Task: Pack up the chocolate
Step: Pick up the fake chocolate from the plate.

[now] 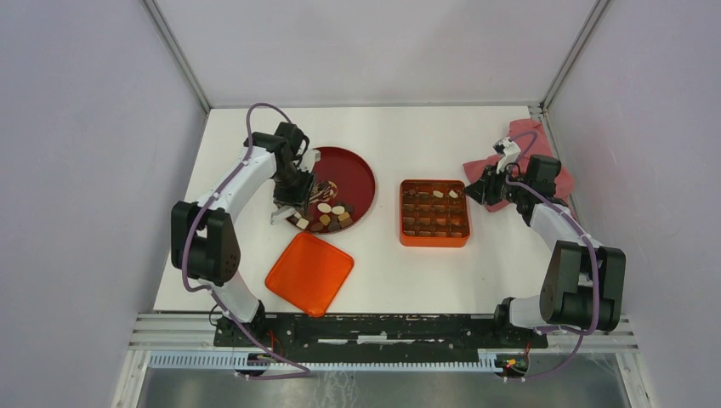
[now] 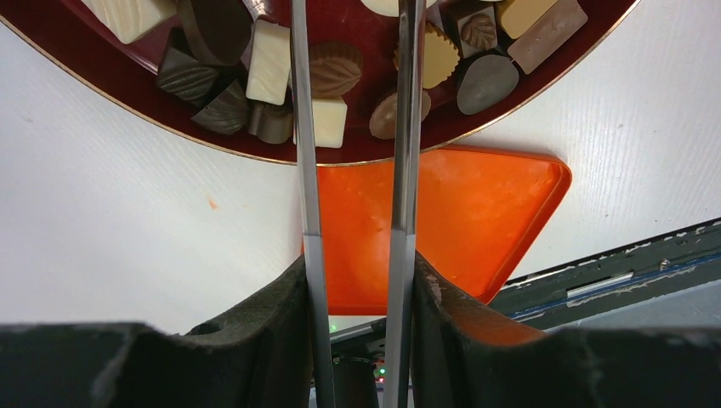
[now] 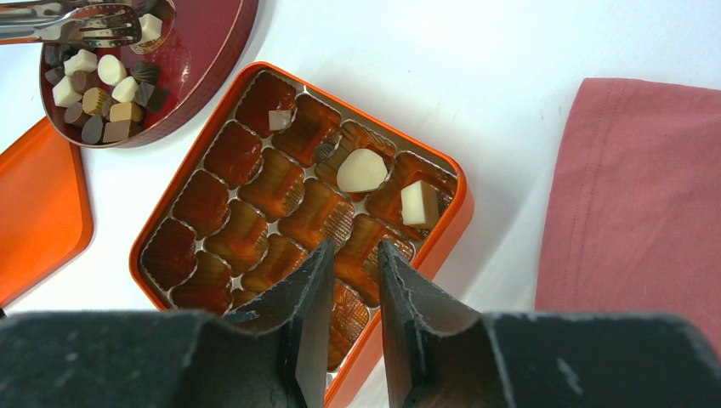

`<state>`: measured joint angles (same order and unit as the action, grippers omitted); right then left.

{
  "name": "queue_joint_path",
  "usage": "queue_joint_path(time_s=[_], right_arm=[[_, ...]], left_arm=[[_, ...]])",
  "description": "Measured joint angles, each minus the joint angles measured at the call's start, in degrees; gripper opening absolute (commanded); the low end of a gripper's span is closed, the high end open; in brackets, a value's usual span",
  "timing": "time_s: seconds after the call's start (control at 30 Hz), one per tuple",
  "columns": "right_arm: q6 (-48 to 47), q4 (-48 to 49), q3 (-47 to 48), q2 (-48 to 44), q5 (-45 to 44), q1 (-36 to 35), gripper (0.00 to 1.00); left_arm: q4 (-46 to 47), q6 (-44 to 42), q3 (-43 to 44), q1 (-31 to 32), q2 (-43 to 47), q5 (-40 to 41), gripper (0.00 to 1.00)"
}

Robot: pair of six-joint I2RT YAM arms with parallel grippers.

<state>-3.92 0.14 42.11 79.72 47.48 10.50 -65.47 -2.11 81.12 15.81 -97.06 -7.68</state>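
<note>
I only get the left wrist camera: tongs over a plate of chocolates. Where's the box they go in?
Observer: The orange box sits to the right of the dark red plate, not touching it.
Operator: Is anything in it yet?
Observer: Two pale chocolates and two brown ones, all in the row farthest from the arms.
Operator: What's the other arm doing?
Observer: The right gripper hangs by the box's right side, jaws a little apart, holding nothing.
</note>
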Motion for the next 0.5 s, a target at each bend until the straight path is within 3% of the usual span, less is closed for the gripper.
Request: queue_joint_path(time_s=[0.5], right_arm=[[0.02, 0.0, 0.0, 0.0, 0.0, 0.0, 0.31]], left_arm=[[0.31, 0.07, -0.07, 0.0, -0.72, -1.73, 0.45]])
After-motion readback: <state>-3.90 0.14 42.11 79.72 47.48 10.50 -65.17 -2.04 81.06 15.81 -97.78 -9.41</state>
